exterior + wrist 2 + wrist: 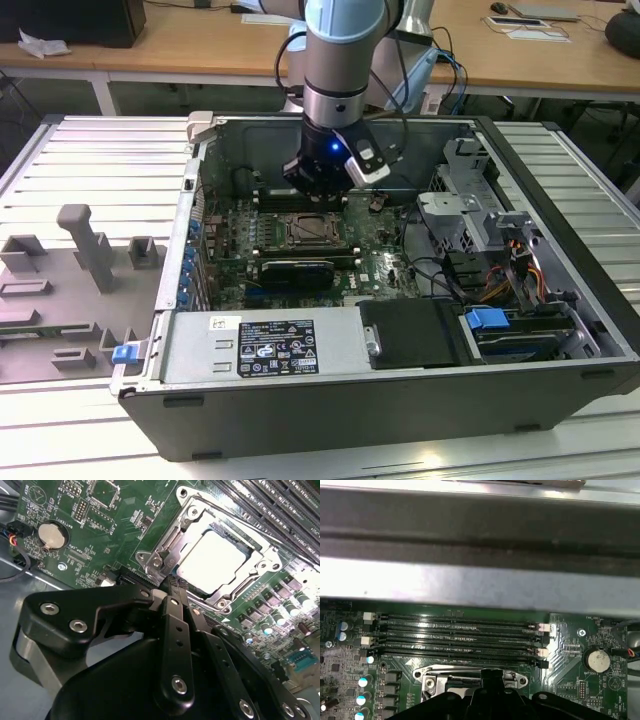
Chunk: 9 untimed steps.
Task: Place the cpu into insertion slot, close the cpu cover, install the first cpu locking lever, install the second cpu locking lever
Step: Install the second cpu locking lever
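Wooden desks stand behind a slatted metal bench (90, 160) on which an open computer case (400, 400) is laid on its side, its green motherboard (375, 265) exposed. The arm (340, 60) reaches down into the case, and the gripper (318, 192) is held just above the insertion slot (305, 232).

In the second wrist view the gripper (172, 586) is seen with its black fingers (175, 610) brought together into a narrow tip; nothing is clamped between them. The tip is placed at the slot's metal edge, by a corner of the cpu cover (192, 517); contact cannot be judged. The cpu (212, 560) is seated in the slot, its pale silvery top showing through the cover's window. In the first wrist view, memory slots (457, 635) run just beside the socket.
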Tool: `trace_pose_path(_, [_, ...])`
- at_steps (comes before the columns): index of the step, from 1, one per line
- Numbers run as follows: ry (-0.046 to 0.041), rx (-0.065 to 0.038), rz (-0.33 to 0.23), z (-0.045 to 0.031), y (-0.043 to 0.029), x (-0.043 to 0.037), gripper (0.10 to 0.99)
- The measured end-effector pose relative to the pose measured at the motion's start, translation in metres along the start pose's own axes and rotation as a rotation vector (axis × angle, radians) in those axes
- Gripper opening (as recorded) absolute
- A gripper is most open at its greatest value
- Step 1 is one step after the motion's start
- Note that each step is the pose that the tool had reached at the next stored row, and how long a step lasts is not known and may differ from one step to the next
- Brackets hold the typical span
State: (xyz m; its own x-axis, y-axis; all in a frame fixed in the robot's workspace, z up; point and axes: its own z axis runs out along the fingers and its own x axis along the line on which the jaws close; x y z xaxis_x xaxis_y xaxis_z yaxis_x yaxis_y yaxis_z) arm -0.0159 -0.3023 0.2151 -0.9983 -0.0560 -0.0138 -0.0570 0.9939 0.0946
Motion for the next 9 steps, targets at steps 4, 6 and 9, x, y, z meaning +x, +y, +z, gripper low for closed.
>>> trace_pose_path(4, [0.0, 0.0, 0.0, -0.0022, -0.0014, 0.0001, 0.106])
trace_pose_path(6, [0.0, 0.0, 0.0, -0.0111, -0.0006, -0.0001, 0.106])
trace_pose_path(9, [0.0001, 0.002, 0.0, -0.0267, 0.0009, -0.0003, 0.106])
